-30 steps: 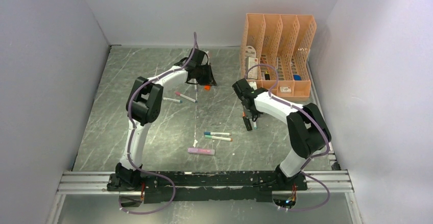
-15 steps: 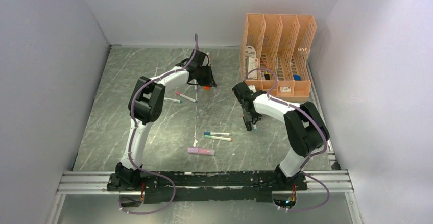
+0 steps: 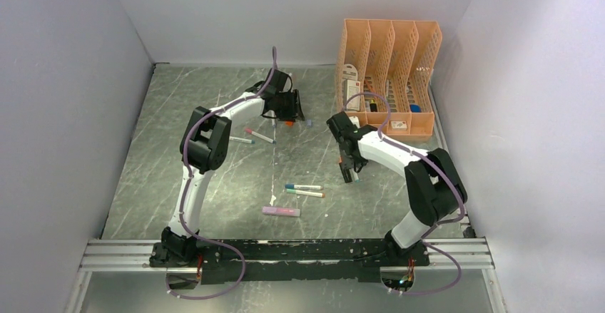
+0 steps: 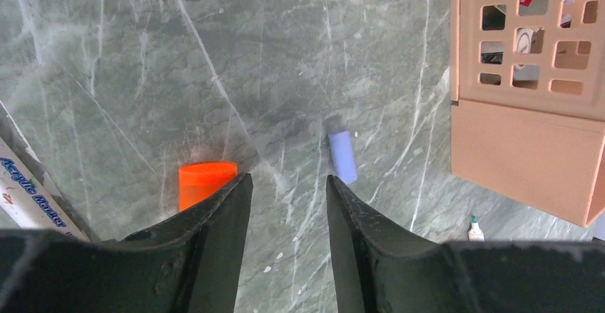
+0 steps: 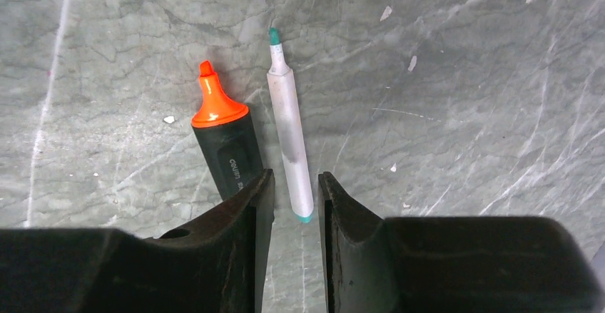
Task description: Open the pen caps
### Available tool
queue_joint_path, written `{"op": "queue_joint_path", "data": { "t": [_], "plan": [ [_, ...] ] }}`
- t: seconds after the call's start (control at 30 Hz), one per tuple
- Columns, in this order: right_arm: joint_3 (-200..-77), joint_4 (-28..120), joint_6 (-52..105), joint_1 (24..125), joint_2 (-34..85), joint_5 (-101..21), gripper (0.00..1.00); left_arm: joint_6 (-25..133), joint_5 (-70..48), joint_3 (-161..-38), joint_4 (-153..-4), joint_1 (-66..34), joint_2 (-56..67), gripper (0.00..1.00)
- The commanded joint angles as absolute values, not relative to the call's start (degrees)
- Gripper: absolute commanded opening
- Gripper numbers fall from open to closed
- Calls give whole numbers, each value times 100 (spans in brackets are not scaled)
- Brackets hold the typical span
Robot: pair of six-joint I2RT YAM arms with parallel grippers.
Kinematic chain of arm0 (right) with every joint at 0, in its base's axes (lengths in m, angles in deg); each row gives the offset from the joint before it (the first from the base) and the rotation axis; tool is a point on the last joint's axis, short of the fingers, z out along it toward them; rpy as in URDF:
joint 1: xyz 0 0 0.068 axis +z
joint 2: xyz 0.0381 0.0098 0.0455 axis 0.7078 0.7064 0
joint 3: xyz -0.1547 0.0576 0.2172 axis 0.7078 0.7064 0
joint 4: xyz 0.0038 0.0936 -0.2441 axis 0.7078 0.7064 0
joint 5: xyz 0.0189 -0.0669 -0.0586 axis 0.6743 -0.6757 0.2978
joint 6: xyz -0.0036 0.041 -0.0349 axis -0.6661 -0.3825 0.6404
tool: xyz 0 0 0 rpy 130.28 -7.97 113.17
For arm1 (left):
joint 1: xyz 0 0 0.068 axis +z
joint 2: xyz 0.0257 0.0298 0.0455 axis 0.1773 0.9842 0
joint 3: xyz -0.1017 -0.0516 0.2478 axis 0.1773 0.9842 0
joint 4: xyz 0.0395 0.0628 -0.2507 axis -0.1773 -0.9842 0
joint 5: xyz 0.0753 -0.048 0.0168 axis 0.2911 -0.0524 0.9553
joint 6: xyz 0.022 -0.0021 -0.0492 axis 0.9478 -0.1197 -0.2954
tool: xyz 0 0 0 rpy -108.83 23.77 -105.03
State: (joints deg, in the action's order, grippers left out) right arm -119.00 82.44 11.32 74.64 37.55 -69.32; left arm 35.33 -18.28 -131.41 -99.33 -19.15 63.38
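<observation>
My left gripper (image 3: 289, 111) hangs open and empty over the table at the back. An orange cap (image 4: 207, 182) lies just beyond its left finger, and a lilac cap (image 4: 342, 155) lies beyond its right finger; both also show in the top view, the orange cap (image 3: 289, 122) and the lilac cap (image 3: 309, 122). My right gripper (image 5: 296, 185) is open low over two uncapped pens. These are a white pen with a green tip (image 5: 289, 127), its rear end between my fingertips, and a stubby black pen with an orange tip (image 5: 227, 145) beside it.
The peach mesh organiser (image 3: 389, 70) stands at the back right, close to both grippers. Two pens (image 3: 250, 137) lie left of the left gripper. Two more pens (image 3: 304, 190) and a pink pen (image 3: 281, 212) lie in the middle.
The lilac cap now lies on the table to the right of the left gripper, where none showed before. The right gripper has shifted slightly over the black pen and the white pen.
</observation>
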Motion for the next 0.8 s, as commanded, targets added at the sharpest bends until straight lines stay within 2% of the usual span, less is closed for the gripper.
{"op": "queue_joint_path", "data": {
  "t": [0.0, 0.2, 0.3, 0.33, 0.43, 0.5, 0.77],
  "plan": [
    [-12170, 8431, 1115, 7430, 3528, -6894, 29, 3599, -1757, -13395, -10074, -1933, 6293, 54],
    [-12196, 8380, 1171, 7452, 3286, -6577, 29, 3653, -1792, -13168, -10178, -1932, 5652, 56],
    [-12147, 8149, 1344, 7628, 3147, -6203, 29, 3752, -1809, -12897, -10283, -1923, 5131, 64],
    [-12139, 8072, 1408, 7744, 3136, -6089, 29, 3788, -1795, -12772, -10318, -1923, 4937, 72],
    [-12165, 7855, 1581, 8177, 3253, -5807, 29, 3883, -1719, -12250, -10385, -1897, 4271, 84],
    [-12216, 7728, 1669, 8432, 3397, -5619, 29, 3903, -1685, -11771, -10356, -1883, 3806, 100],
    [-12388, 7422, 1975, 9044, 3904, -5282, 34, 3815, -1642, -9484, -10252, -1703, 1727, 99]
  ]
}}
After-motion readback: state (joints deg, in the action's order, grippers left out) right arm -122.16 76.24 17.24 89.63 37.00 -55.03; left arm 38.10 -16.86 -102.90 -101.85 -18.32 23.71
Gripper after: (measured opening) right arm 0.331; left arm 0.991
